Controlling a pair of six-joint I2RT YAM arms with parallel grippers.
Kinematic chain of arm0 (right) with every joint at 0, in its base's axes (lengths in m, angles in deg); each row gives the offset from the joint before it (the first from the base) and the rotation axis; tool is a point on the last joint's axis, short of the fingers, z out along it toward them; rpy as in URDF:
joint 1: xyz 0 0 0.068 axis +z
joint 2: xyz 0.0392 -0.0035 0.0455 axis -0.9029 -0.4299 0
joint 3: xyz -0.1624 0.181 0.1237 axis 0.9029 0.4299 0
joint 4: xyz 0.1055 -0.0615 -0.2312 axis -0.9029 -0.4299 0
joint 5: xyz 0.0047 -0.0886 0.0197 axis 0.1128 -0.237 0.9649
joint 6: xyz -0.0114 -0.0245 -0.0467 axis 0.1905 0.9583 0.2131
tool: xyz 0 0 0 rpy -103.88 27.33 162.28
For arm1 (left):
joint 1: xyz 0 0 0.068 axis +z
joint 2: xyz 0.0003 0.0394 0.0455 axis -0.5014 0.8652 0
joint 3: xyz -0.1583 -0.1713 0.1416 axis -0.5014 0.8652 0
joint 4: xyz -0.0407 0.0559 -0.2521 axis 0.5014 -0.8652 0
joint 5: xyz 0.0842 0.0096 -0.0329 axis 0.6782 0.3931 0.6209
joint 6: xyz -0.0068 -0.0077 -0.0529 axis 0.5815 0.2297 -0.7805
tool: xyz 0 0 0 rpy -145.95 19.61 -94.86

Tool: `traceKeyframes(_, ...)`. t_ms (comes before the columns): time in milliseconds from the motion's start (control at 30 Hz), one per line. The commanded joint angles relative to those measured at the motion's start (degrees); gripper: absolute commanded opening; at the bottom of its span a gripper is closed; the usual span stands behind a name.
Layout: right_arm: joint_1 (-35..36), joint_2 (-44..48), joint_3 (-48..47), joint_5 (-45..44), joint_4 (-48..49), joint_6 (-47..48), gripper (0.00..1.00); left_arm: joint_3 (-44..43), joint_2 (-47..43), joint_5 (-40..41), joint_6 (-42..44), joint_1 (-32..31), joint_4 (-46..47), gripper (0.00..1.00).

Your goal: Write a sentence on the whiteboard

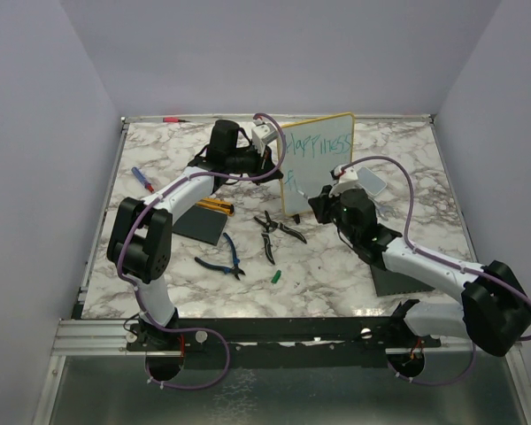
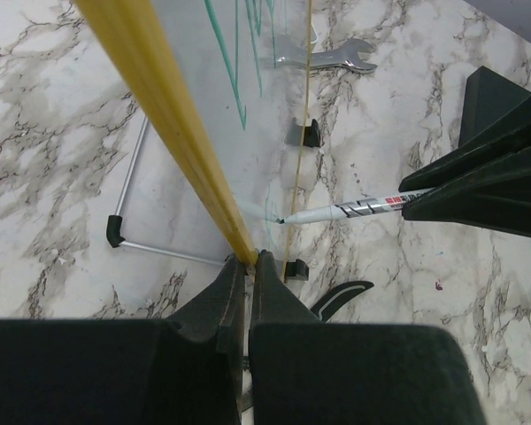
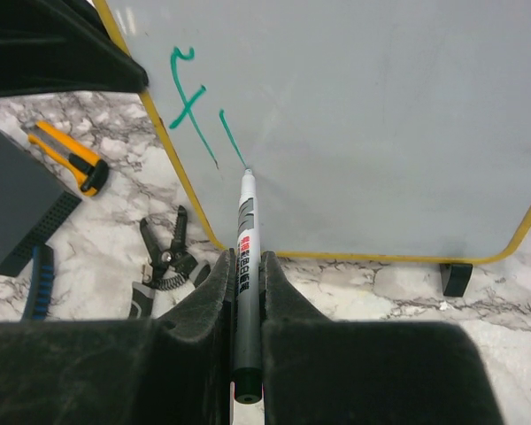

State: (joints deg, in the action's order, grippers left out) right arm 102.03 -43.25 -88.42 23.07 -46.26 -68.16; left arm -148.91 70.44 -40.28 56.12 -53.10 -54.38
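Observation:
The whiteboard (image 1: pixel 319 168) stands upright at mid-table, yellow-rimmed. Its sentence (image 1: pixel 321 143) is teal: "Happiness" on the top line, and below it an "f" and one slanted stroke (image 3: pixel 188 102). My left gripper (image 2: pixel 250 259) is shut on the board's yellow rim (image 2: pixel 159 97) from the left. My right gripper (image 3: pixel 246 258) is shut on a white and grey marker (image 3: pixel 247 226). The marker's tip touches the board face (image 3: pixel 363 124) at the lower end of the slanted stroke. The same marker (image 2: pixel 354 210) also shows in the left wrist view, tip on the board.
On the marble left of the board lie a yellow utility knife (image 1: pixel 214 206), a dark grey pad (image 1: pixel 199 224), black wire strippers (image 1: pixel 279 230), blue-handled pliers (image 1: pixel 223 257) and a green cap (image 1: pixel 275 276). A wrench (image 2: pixel 327 57) lies to the right of the board. A blue screwdriver (image 1: pixel 142 180) sits far left.

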Motion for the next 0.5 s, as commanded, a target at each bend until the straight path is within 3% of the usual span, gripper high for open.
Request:
traceKeyframes(0,-0.15,0.85,1.78,-1.48,-0.67,-0.89,0.01,1.23,-1.62,0.79,2.96,-0.36,-2.65,0.0)
traceKeyframes(467,-0.14,4.73,-2.18,1.01,0.53,0.73,0.01,1.32,-1.88,0.95,2.9,-0.29,-2.65,0.0)
